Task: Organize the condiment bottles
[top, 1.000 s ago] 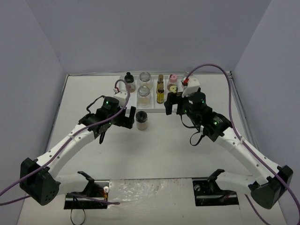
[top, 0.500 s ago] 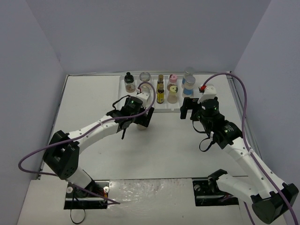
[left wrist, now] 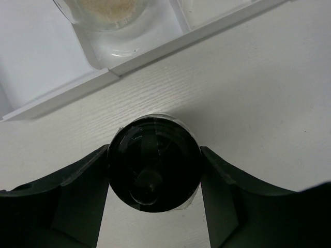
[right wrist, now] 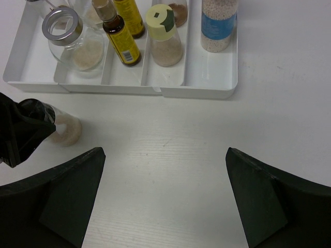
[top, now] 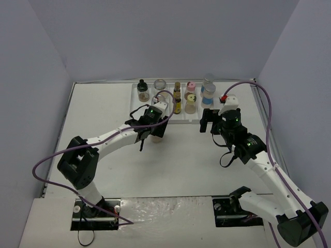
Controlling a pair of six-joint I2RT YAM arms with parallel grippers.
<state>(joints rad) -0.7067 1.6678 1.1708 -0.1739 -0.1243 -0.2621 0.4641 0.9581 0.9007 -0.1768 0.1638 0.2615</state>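
Before tray (right wrist: pixel 201 93), left gripper (left wrist: pixel 154 150) now straddles black-capped jar (left wrist: pixel 154 173), seemingly clamped; right gripper (right wrist: pixel 164 151) spread wide, backed off.

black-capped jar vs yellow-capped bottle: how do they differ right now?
The black-capped jar stands on the table outside the white tray, with the left gripper jaws against its cap; the yellow-capped bottle sits in a tray compartment, untouched. Caps: black versus yellow. Both are upright, clear, holding tan powder.

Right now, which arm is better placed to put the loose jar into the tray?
Left. Its jaws grip the jar, which stands just outside the tray. The right jaws are open, empty and farther from it.
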